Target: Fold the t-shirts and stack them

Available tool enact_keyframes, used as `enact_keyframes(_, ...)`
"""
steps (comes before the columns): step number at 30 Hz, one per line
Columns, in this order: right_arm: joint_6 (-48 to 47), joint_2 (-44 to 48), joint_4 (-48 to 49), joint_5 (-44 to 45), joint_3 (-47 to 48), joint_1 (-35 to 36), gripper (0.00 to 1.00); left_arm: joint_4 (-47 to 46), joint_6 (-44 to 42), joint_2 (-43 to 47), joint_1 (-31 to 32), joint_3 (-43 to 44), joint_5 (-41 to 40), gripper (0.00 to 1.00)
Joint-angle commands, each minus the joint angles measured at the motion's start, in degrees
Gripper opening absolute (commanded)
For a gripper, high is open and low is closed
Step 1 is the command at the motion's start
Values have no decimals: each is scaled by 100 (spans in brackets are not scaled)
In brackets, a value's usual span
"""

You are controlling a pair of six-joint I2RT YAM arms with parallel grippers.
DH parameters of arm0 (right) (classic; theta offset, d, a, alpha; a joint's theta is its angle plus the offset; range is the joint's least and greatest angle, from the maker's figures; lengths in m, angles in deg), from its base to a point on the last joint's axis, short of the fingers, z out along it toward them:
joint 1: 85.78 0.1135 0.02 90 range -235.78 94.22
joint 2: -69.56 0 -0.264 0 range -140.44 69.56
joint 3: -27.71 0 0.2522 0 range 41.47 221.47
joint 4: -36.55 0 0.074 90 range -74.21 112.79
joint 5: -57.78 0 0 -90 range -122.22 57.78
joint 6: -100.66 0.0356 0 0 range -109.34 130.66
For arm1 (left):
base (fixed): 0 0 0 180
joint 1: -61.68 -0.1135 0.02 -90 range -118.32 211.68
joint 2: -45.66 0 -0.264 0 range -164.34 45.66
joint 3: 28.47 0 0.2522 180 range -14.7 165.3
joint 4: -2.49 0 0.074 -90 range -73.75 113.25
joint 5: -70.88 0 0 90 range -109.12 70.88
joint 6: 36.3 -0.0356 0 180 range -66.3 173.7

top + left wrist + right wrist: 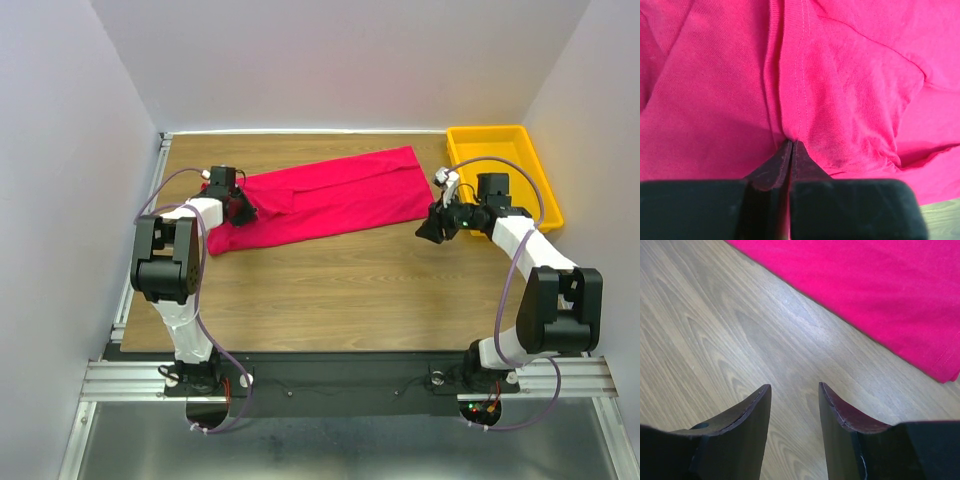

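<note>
Top view first: the pink t-shirt [330, 200] lies as a long, partly folded strip across the far half of the table [350, 290], just left of the yellow tray [487, 130]. The left gripper [238, 207] sits on its left end, and the right gripper [432, 228] hangs just off its right end without touching it. My worry is that only one end is held, so if the left arm lifts or pulls now, the strip probably drags and the fold skews. In the left wrist view, the left gripper [791, 145] is clenched on a bunched ridge of cloth right by a stitched seam [801, 60], and it looks like a thin pinch at the very tips. That could slip out, or it may have caught only the top layer and peel the fold open. In the right wrist view, the right gripper [794, 386] is released, jaws apart over bare wood with nothing between them, the t-shirt [880, 285] off to the upper right. Closing there grabs air, and coming in too low could shove the edge and wrinkle it.
</note>
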Motion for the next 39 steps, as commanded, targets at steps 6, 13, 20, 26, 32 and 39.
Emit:
enact_keyframes(6, -68, 200, 189, -141, -3, -51, 49, 296, -179, 274, 32, 645, -18, 0)
enact_keyframes(13, -86, 209, 189, -132, -3, -77, 49, 384, -38, -59, 32, 1278, 343, 0)
enact_keyframes(20, -94, 218, 189, -124, -11, -112, 49, 595, -90, -709, 32, 2147, 528, 0)
enact_keyframes(26, -94, 218, 189, -124, -11, -139, 49, 841, -337, -1316, 32, 2886, 809, 1)
enact_keyframes(32, -94, 192, 189, -124, -20, -165, 49, 859, -985, -1589, 41, 3300, 1178, 21)
enact_keyframes(39, -94, 165, 181, -167, -20, -174, 49, 728, -1821, -748, 103, 3012, -366, 40)
